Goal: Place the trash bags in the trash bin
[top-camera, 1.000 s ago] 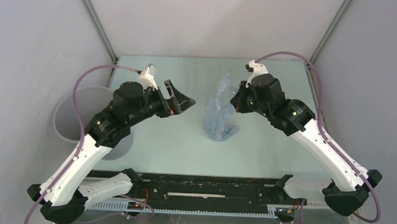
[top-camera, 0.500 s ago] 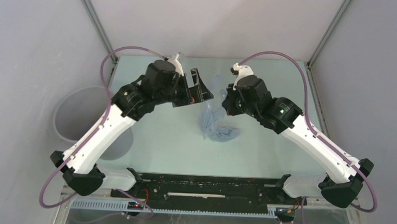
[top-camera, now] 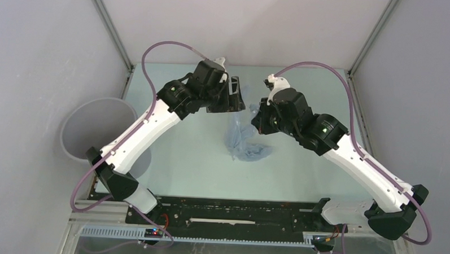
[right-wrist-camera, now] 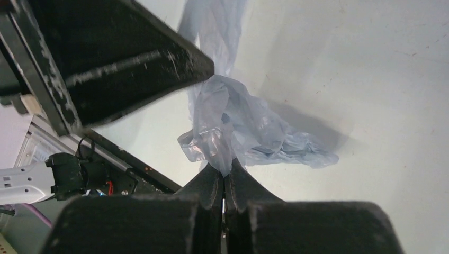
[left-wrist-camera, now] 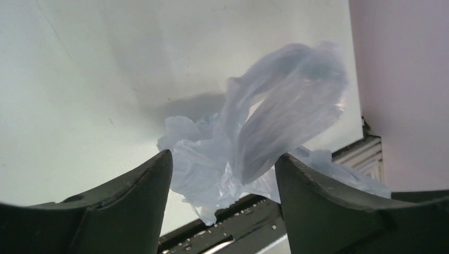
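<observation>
Swinging over from the bin side, the left arm (top-camera: 149,116) has reached across the surface (top-camera: 182,154) to its far middle, and the left jaws now hang just beside the raised top of the trash bag (top-camera: 246,143). They are open: in the left wrist view the two fingers (left-wrist-camera: 132,203) stand well apart with the pale-blue film between and beyond them; whether it touches either I cannot tell. The right arm (top-camera: 324,127) has drawn slightly nearer. The right jaws are closed on a pinch of the film, holding that part lifted while the rest lies crumpled on the surface below. The trash bin (top-camera: 75,133), round and grey, stands at the left edge, well apart from the bag and partly hidden by the left arm.
</observation>
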`<state>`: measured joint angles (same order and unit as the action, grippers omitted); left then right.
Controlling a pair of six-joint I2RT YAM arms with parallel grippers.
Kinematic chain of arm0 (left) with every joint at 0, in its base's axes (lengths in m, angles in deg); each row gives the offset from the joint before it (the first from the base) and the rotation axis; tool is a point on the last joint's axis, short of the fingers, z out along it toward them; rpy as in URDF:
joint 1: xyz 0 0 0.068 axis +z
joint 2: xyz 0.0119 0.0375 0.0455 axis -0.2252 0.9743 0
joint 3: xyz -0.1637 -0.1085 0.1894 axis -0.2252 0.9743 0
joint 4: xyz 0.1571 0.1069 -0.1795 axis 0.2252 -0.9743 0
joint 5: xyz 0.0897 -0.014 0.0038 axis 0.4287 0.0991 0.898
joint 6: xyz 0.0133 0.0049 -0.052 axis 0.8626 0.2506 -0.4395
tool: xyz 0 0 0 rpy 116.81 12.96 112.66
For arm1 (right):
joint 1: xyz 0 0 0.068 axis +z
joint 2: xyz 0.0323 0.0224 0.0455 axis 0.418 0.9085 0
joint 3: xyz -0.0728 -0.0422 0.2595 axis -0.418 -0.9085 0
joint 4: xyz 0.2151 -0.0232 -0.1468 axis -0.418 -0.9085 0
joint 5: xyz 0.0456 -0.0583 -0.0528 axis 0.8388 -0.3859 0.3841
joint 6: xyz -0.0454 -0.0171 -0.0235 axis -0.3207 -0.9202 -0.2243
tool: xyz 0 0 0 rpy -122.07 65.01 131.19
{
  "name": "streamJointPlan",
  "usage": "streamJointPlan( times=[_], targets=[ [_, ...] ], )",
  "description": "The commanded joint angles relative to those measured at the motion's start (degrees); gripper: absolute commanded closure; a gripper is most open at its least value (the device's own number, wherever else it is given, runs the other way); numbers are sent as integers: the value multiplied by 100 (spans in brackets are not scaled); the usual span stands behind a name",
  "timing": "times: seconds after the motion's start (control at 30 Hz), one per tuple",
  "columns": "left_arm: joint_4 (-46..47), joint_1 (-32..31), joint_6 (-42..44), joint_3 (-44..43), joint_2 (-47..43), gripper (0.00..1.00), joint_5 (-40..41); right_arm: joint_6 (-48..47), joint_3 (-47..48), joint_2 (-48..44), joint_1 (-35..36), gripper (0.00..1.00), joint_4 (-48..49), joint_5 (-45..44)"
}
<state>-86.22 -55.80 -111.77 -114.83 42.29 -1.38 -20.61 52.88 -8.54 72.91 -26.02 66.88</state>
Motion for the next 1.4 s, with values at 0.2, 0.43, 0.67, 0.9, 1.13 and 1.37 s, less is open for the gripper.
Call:
streamJointPlan(
  times=[0.2, 0.43, 0.67, 0.9, 1.13, 1.37],
  targets=[
    [1085, 482, 191, 337, -344, 68, 690, 326, -359, -417, 29, 100, -190, 112],
    [2489, 1242, 179, 2533, -1338, 91, 517, 687, -1063, -233, -1349, 100, 226, 1255],
    [3113, 2416, -563, 2066, 109, 100, -551, 2134, -604, 1685, -2955, 100, 646, 3107],
    [1832, 2969, -769, -2844, 2045, 100, -1741, 1891, 5246, 3467, -3260, 100, -1009, 3433],
    [3676, 759, 2524, -1761, -719, 100, 1051, -514, 3149, 391, -2253, 100, 1189, 2374],
    [3684, 1564, 440, 4018, -2036, 100, 143, 13, -1658, -405, -2738, 100, 1727, 2864]
  ],
)
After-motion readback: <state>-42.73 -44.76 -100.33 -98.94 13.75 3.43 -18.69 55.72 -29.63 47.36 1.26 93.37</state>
